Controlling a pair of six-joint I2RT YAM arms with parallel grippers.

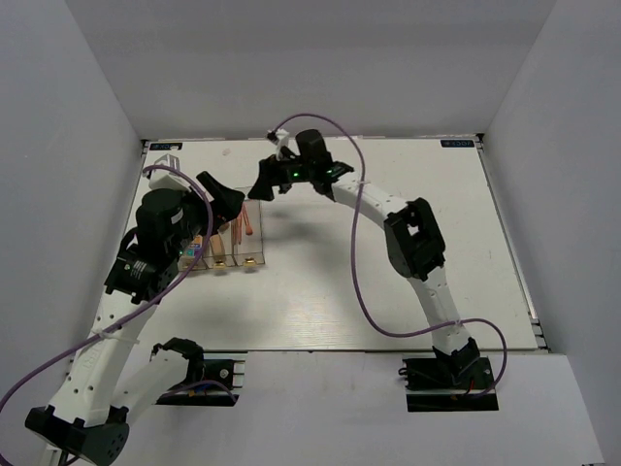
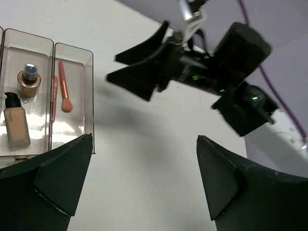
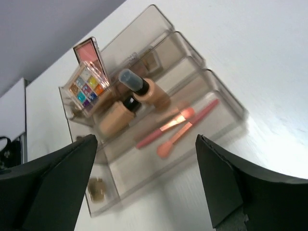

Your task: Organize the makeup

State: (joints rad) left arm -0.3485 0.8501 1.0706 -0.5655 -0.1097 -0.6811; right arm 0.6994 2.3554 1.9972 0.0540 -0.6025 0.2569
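Note:
The makeup lies in a clear three-compartment box (image 3: 226, 96). A multicolour palette (image 3: 86, 86) and a pink palette (image 3: 89, 53) stand at one end. Two beige foundation bottles (image 3: 115, 118) lie in the middle compartment. Two thin pink brushes (image 3: 178, 120) lie in the outer one. My right gripper (image 3: 146, 138) hovers open above the box's outer edge, holding nothing. My left gripper (image 2: 144, 138) is open above the box (image 2: 72, 48), also holding nothing. In the top view both grippers, left (image 1: 225, 197) and right (image 1: 264, 186), sit close together at the box's far end.
The white table (image 1: 388, 282) stretches to the right of the box, with grey walls on three sides. The right arm's purple cable (image 1: 359, 252) loops over the middle. A small gold shape (image 3: 96, 190) shows at the box's near corner.

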